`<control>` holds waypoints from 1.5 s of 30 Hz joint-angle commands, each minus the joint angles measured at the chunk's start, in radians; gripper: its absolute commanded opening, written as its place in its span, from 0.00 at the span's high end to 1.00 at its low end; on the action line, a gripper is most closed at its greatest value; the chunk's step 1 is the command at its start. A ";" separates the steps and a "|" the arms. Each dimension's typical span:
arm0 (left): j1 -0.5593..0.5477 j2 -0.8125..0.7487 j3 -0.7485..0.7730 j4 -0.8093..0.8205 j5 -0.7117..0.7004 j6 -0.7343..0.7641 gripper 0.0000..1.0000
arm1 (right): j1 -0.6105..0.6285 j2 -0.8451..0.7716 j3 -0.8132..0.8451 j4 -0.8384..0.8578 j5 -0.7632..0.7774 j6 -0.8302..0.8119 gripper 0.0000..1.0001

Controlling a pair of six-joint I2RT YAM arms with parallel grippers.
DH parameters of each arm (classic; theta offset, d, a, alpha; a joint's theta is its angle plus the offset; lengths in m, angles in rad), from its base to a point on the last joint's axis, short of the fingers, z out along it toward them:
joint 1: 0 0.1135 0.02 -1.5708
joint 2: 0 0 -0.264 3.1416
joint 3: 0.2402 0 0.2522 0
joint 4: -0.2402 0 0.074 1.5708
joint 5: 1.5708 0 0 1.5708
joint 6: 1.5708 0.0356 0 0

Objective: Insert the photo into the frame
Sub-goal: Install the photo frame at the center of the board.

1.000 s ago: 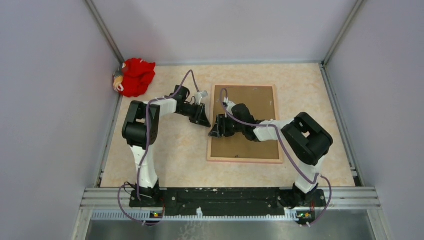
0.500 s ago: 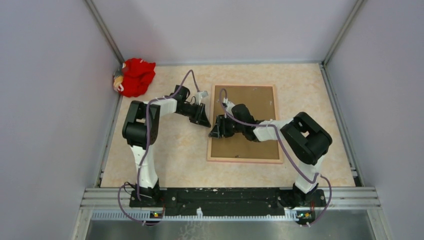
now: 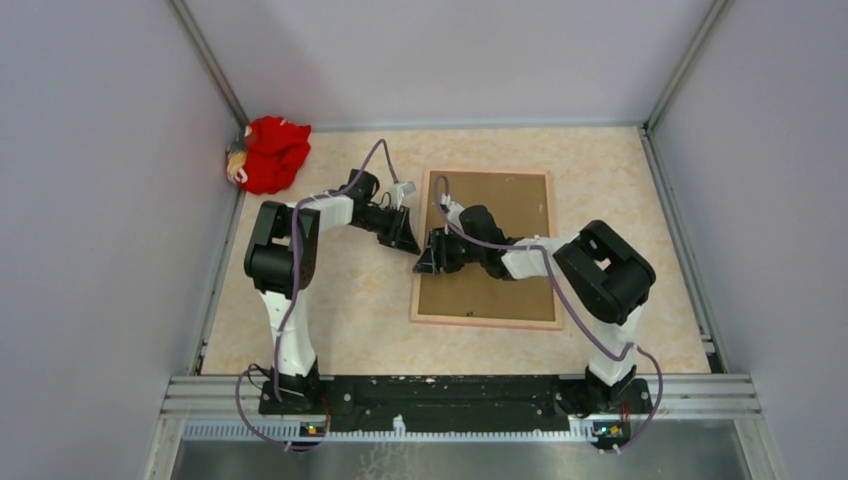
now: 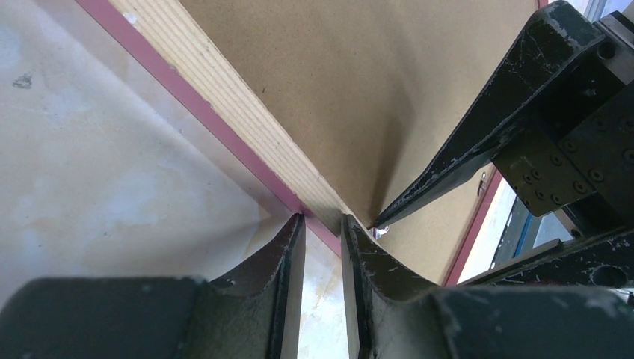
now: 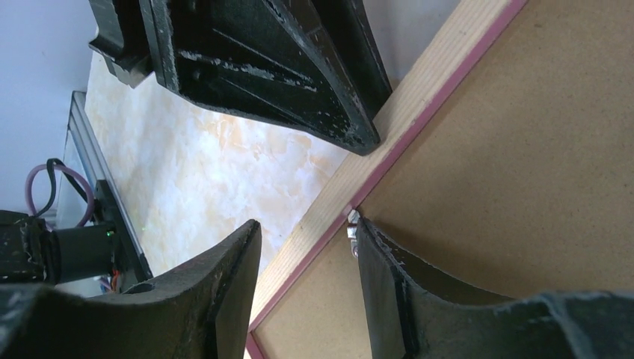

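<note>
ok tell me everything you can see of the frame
The frame lies flat on the table, back up. It has a thin pale wood rim, pink along its edges, filled by a brown backing board. Both grippers are at its left long side. The left gripper meets the rim with nearly closed tips. The right gripper straddles it, open, one finger by a small metal tab.

A: Where is the top camera sitting?
B: High above and behind the rig, looking down on the whole table (image 3: 350, 300) from far off.
A: And the 2 wrist cameras?
B: Each is peering out between its own fingers (image 4: 262, 299), very close. The one on the left gripper (image 4: 322, 218) is facing the rim of the frame (image 4: 247, 127); the one on the right gripper (image 5: 307, 222) is facing it too. Both are catching that rim and each other's fingers.
</note>
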 commanded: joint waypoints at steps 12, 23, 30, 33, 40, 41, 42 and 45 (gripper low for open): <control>-0.006 0.016 0.038 -0.033 -0.023 0.039 0.70 | 0.023 0.034 0.110 -0.088 -0.129 -0.096 0.52; 0.006 0.002 0.099 -0.084 -0.031 0.047 0.64 | -0.050 -0.058 0.186 -0.171 -0.084 -0.134 0.50; 0.027 0.015 0.200 -0.082 -0.032 0.016 0.49 | -0.184 -0.077 0.263 -0.182 -0.057 -0.134 0.41; 0.029 0.065 0.281 -0.081 -0.038 -0.003 0.44 | -0.233 -0.031 0.315 -0.189 -0.040 -0.138 0.36; 0.030 0.215 0.441 -0.069 -0.029 -0.075 0.48 | -0.269 0.136 0.471 -0.233 -0.022 -0.148 0.35; 0.030 0.227 0.451 -0.069 -0.031 -0.079 0.50 | -0.270 0.157 0.486 -0.235 -0.019 -0.147 0.35; 0.031 0.234 0.454 -0.064 -0.032 -0.083 0.52 | -0.271 0.177 0.499 -0.235 -0.019 -0.143 0.35; 0.036 0.238 0.436 -0.042 -0.029 -0.094 0.60 | -0.270 0.228 0.532 -0.230 -0.029 -0.130 0.36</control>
